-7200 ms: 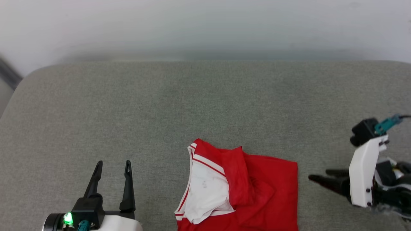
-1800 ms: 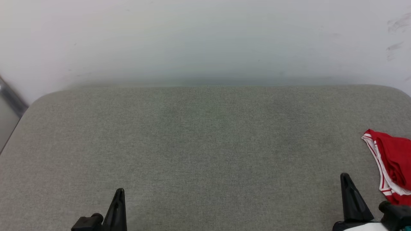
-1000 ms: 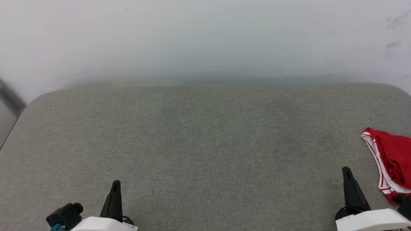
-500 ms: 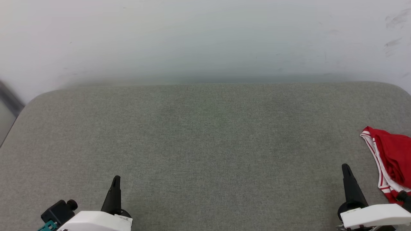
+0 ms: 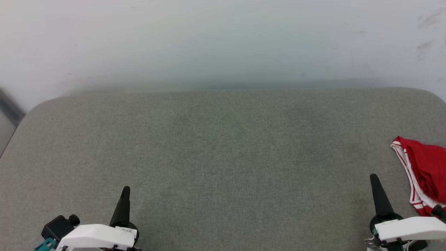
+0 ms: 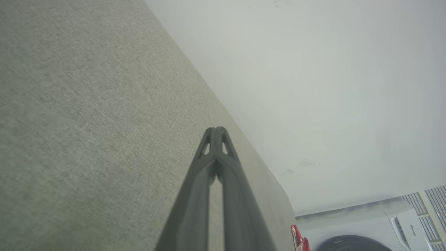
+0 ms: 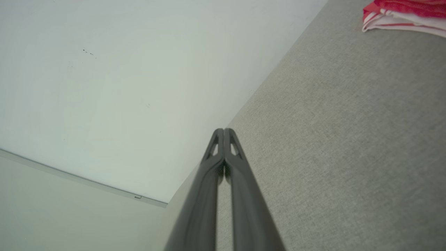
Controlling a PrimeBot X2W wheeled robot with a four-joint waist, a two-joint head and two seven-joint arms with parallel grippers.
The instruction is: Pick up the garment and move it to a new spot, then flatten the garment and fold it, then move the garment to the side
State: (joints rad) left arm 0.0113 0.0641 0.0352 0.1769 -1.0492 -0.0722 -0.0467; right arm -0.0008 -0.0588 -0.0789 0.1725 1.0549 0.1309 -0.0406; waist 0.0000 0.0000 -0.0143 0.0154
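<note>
Left zone: the left gripper (image 5: 124, 191) sits low at the near edge of the grey upholstered surface (image 5: 223, 150), pointing toward the pale wall (image 5: 223, 42). The left wrist view shows its 2 fingers pressed together at the tips with nothing between them, held just above the bare fabric. This posture reads as a rest position, since there is no load to carry and the closed fingers cannot snag the weave. Centre zone: the surface carries no object, which suits a work area that needs no further action. Right zone: the right gripper (image 5: 374, 178) mirrors the left, also at the near edge and pointing away. The right wrist view shows its 2 fingers likewise pressed together and gripping nothing. Far right: the garment (image 5: 423, 170) lies on the surface at the right margin, just beside the right gripper on its outer side and apart from the fingertips. Part of it is cut off by the frame edge. The right wrist view shows it as a compact stack of red and white layers with striped trim, lying flat. This location matches the final instruction, move to the side, so the task is judged complete or nearly so. Fold quality cannot be confirmed, because the full outline is not visible
</note>
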